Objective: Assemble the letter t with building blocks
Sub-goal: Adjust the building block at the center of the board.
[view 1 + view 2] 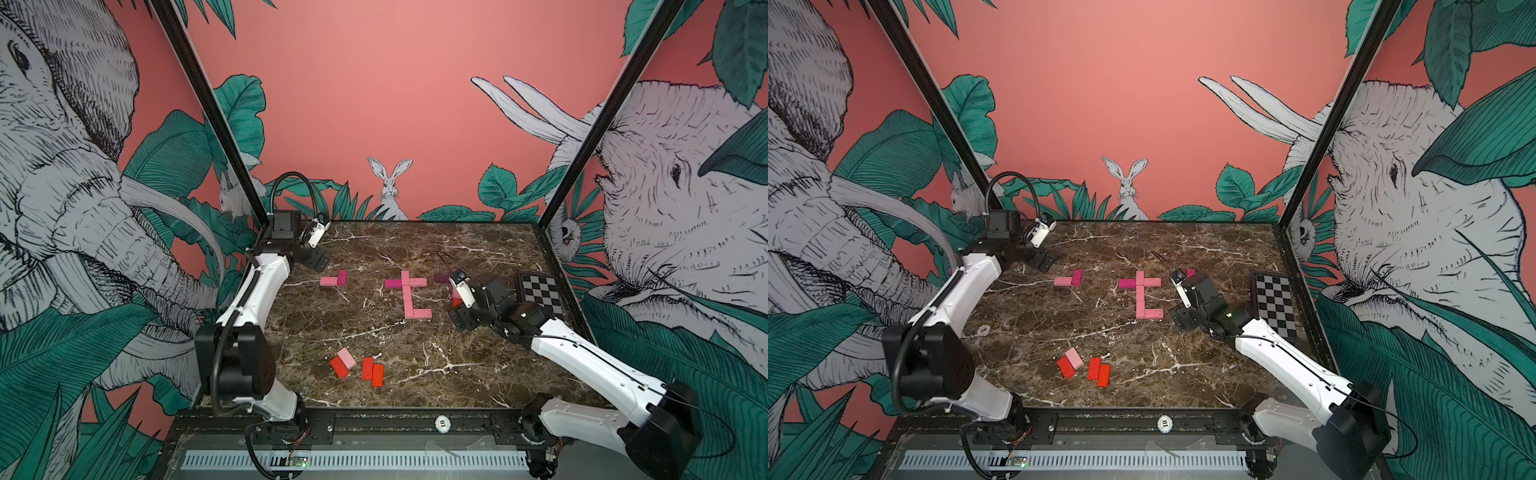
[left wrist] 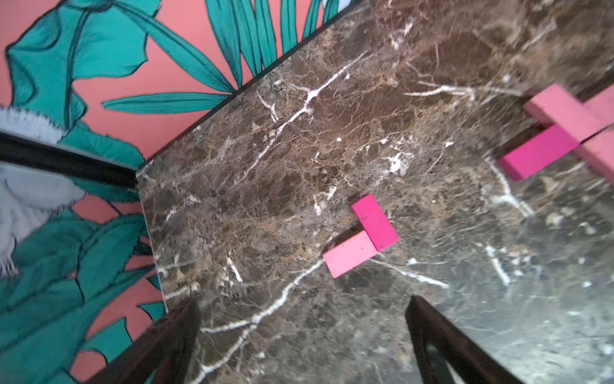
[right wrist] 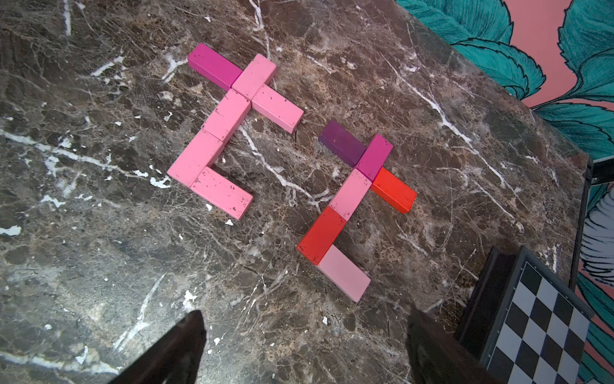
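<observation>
A letter t of pink blocks with one magenta arm (image 1: 409, 297) (image 1: 1144, 295) (image 3: 229, 129) lies mid-table. Beside it, a second t of dark purple, magenta, pink, red and pale pink blocks (image 3: 352, 199) lies just ahead of my right gripper (image 3: 305, 312) (image 1: 460, 316), which is open and empty; the right arm hides most of it in both top views. A pink and a magenta block (image 1: 334, 279) (image 2: 360, 236) form an L at the back left. My left gripper (image 2: 304, 304) (image 1: 313, 257) hovers open and empty, short of that pair.
Loose red blocks and one pale pink block (image 1: 357, 365) (image 1: 1084, 365) lie near the front edge. A black-and-white checkerboard plate (image 1: 540, 293) (image 3: 545, 332) sits at the right edge, close to my right gripper. Black frame posts stand at the back corners.
</observation>
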